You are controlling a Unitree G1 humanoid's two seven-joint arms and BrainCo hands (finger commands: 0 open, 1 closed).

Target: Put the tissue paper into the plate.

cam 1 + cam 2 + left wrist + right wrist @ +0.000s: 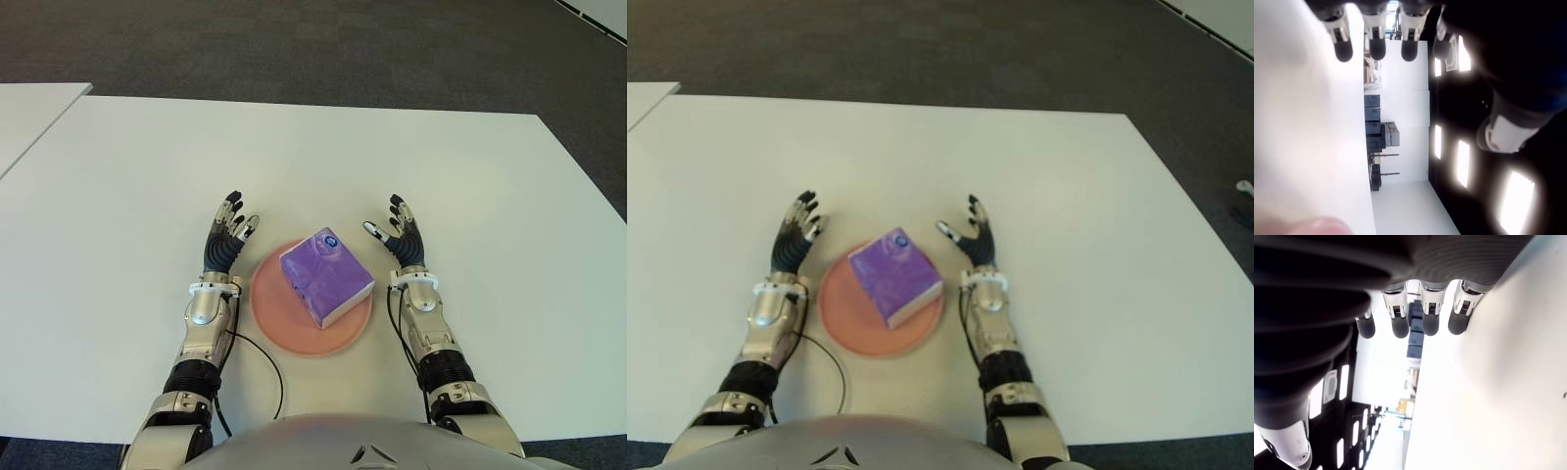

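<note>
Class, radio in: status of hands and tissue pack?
Left hand and right hand open, flanking plate. Tissue pack on plate. Nothing in the way.

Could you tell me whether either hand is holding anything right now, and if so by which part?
Nothing is held. The left hand and right hand are open either side of the tissue pack, which lies on the plate.

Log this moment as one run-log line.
tissue pack: on plate | left hand: open, left of plate | right hand: open, right of plate | table: white
</note>
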